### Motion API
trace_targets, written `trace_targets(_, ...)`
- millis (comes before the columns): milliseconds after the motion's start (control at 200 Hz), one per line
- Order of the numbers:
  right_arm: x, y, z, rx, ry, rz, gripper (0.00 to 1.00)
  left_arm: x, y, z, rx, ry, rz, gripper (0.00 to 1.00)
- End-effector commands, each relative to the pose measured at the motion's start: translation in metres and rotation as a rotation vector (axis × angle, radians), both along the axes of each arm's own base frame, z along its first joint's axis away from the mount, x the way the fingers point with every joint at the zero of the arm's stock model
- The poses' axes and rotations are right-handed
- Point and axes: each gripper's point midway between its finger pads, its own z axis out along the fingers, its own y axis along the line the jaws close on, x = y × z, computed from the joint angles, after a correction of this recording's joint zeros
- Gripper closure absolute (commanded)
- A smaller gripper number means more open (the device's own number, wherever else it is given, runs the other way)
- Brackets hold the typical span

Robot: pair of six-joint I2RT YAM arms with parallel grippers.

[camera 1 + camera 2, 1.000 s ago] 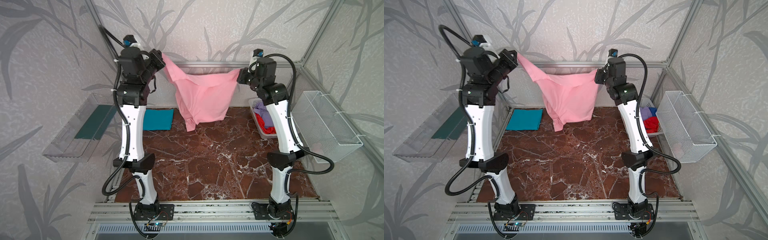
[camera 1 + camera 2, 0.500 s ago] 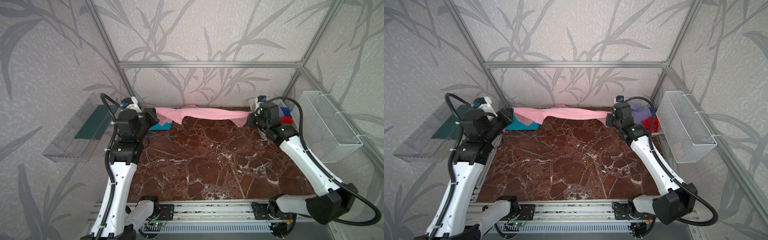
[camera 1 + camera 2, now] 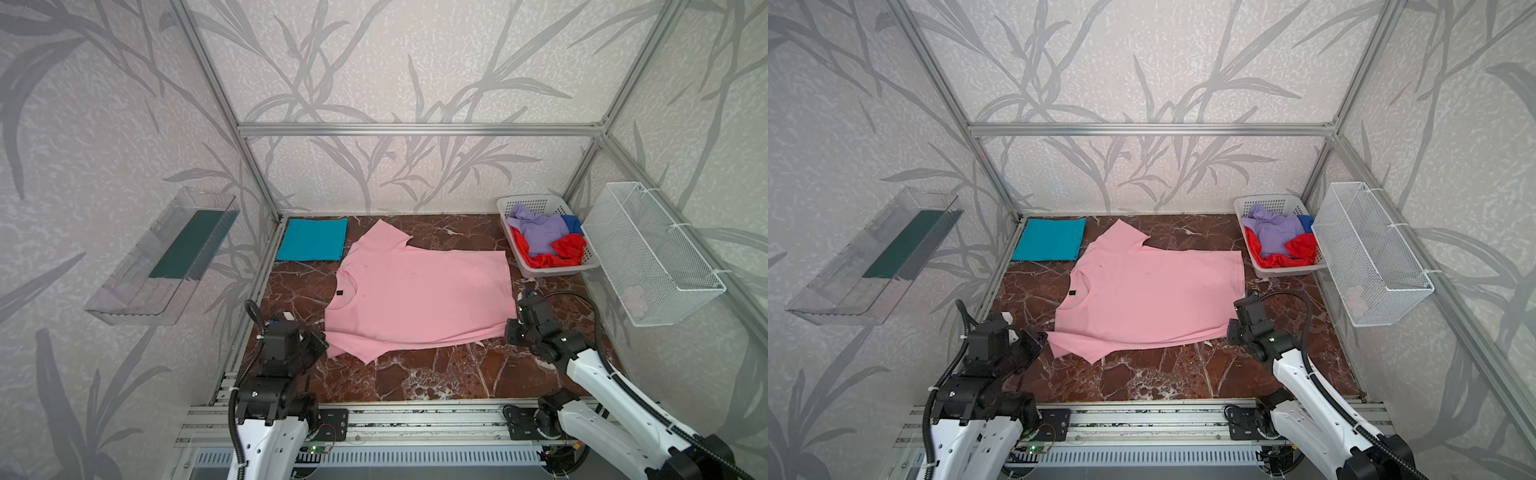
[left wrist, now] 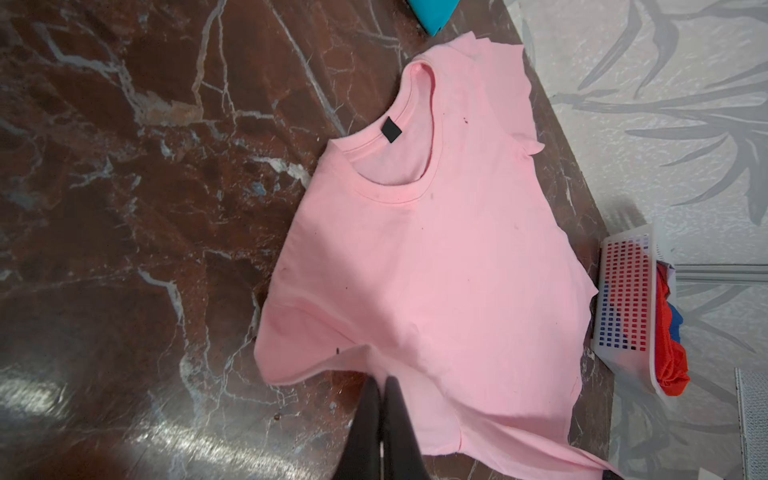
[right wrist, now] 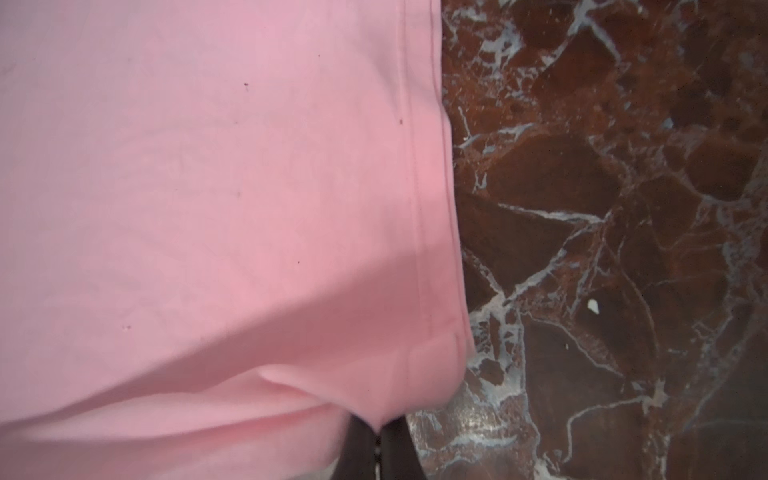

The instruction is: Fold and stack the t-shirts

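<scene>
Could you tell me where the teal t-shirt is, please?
In both top views, the teal t-shirt lies folded in the table's far-left corner, beside the pink t-shirt.

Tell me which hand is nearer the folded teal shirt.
Left. The left hand pinches a near corner of the pink shirt, straight in front of the teal shirt. The right hand pinches the opposite near corner, across the whole pink shirt.

Tabletop [image 3: 415, 374]: pink shirt [image 3: 419, 299], teal shirt [image 3: 312, 245], basket [image 3: 557, 271]
</scene>
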Motion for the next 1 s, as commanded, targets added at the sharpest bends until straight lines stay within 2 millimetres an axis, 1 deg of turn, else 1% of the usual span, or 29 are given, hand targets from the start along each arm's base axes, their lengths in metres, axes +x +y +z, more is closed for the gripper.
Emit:
trace_targets(0,-0.005,0.0,-0.005,0.025,0.032,-0.027,1.0,-0.011,0.007,0.003,0.017,0.062,0.039,1.0)
trace_targets(85,-0.005,0.0,-0.01,0.009,0.063,-0.021,1.0,-0.007,0.007,0.003,0.024,0.077,0.038,1.0)
trace_targets(165,-0.001,-0.002,-0.008,-0.007,0.058,-0.03,1.0,0.001,0.007,0.002,0.026,0.08,0.034,1.0)
trace_targets(270,0.01,-0.007,0.0,-0.02,0.023,-0.053,1.0,0.02,0.002,0.008,0.006,0.046,0.024,1.0)
trace_targets(405,0.025,-0.02,0.005,0.004,0.012,-0.126,1.0,0.044,-0.003,0.012,0.01,0.027,0.002,1.0)
trace_targets(505,0.037,-0.028,0.008,0.01,-0.01,-0.167,1.0,0.059,-0.007,0.006,0.02,0.033,-0.015,1.0)
trace_targets(565,0.045,-0.03,0.009,0.018,-0.015,-0.181,1.0,0.066,-0.007,0.001,0.043,0.045,-0.019,1.0)
trace_targets(685,0.056,-0.027,0.005,0.036,-0.017,-0.189,1.0,0.082,-0.005,-0.005,0.081,0.049,-0.026,1.0)
trace_targets(810,0.062,-0.019,-0.003,0.075,0.015,-0.181,1.0,0.099,-0.001,0.002,0.135,0.043,-0.034,1.0)
trace_targets(905,0.058,-0.011,-0.007,0.103,0.057,-0.154,1.0,0.109,0.002,0.014,0.171,0.043,-0.04,1.0)
trace_targets(995,0.048,-0.007,-0.007,0.126,0.088,-0.135,1.0,0.11,0.005,0.026,0.202,0.042,-0.047,1.0)
